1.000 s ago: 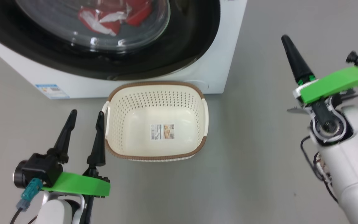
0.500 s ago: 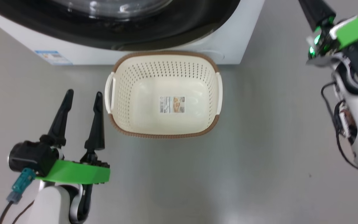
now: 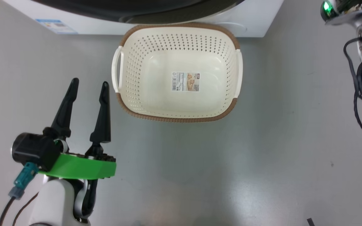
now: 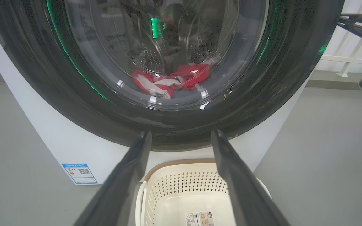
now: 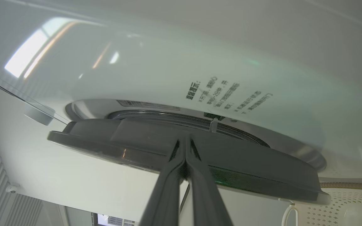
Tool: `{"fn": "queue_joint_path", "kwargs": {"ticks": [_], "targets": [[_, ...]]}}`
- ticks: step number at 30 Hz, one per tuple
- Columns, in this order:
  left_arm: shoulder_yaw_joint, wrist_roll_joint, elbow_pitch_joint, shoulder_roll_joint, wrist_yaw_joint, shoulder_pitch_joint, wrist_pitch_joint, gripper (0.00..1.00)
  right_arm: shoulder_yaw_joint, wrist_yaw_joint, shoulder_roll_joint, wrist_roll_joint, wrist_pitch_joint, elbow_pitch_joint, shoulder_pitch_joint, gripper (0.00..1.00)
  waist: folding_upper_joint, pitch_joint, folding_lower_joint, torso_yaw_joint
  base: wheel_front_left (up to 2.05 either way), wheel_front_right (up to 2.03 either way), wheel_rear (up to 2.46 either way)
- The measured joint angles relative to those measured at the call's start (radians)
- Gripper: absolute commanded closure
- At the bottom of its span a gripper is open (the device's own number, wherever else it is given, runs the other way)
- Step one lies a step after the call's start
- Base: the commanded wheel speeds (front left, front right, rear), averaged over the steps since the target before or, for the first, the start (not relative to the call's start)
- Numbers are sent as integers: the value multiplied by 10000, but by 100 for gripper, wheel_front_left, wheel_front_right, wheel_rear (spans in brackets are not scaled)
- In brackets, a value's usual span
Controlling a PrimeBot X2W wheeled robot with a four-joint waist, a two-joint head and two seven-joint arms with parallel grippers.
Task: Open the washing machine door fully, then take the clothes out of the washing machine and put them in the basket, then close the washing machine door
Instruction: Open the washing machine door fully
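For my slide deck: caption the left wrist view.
Open left pincer faces the washing machine door, red clothes behind its glass, empty basket below.

The basket [image 3: 130, 78] stands on the floor [image 3: 262, 157] just before the washer [image 4: 58, 141]; the clothes [image 4: 171, 83] lie inside, behind the door [image 4: 42, 78].

Washing machine door [image 4: 165, 40] cropped above.

I can't read any of it. The blue label [image 4: 79, 173] and Chinese print [image 5: 228, 97] on the washing machine [image 4: 58, 141] are too blurry. Same for the paper label [image 3: 185, 81] in the basket [image 3: 174, 34].
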Motion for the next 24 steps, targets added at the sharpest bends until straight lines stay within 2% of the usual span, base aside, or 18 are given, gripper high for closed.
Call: {"fn": "queue_joint_path", "kwargs": {"ticks": [24], "targets": [[-320,-65,23,-19,0,-170,0,0,123,0,-173,-391,886,286,-1511,100,0,885,0,592,0,0,0]]}}
